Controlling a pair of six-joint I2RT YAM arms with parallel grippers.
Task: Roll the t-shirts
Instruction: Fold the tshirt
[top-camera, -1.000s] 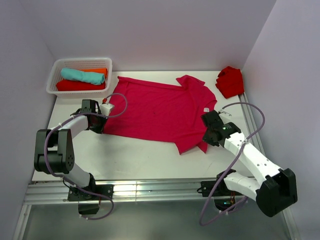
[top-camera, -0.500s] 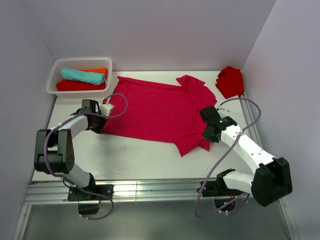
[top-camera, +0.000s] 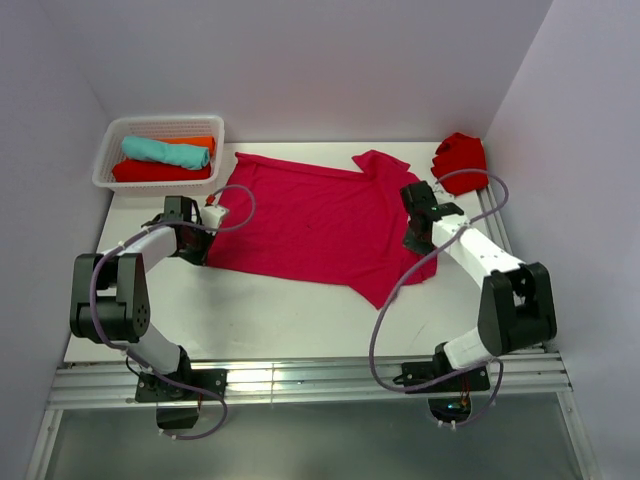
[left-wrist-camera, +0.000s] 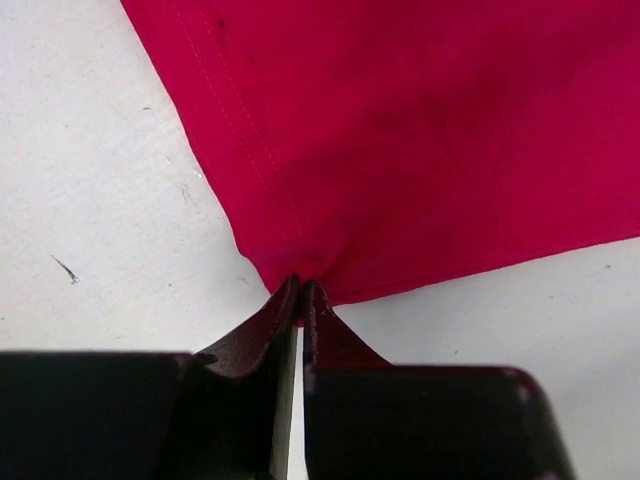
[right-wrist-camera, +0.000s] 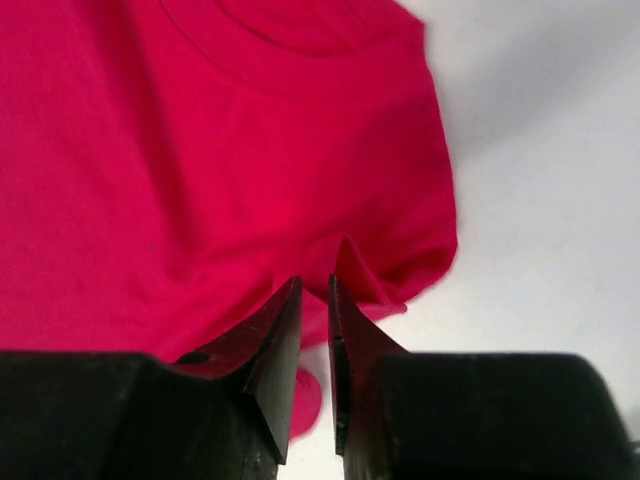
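1. The left gripper (left-wrist-camera: 301, 292) is pinching the crimson t-shirt (left-wrist-camera: 420, 130) by a hem corner, jaws nearly touching.
2. The right gripper (right-wrist-camera: 314, 288) is holding nothing at its tips, jaws narrowly apart.
3. The crimson t-shirt is lying ahead of both.

We see the overhead view brightly and evenly lit by soft light from above, with faint shadows and white glare on the metal rail (top-camera: 300, 379). In the left wrist view the shirt (left-wrist-camera: 420, 130) and its stitching are crisp; in the right one the cloth looks slightly soft, the dark fingers (right-wrist-camera: 270, 350) near the lens blur, and a grey shadow falls on the table (right-wrist-camera: 540, 200) beside it.
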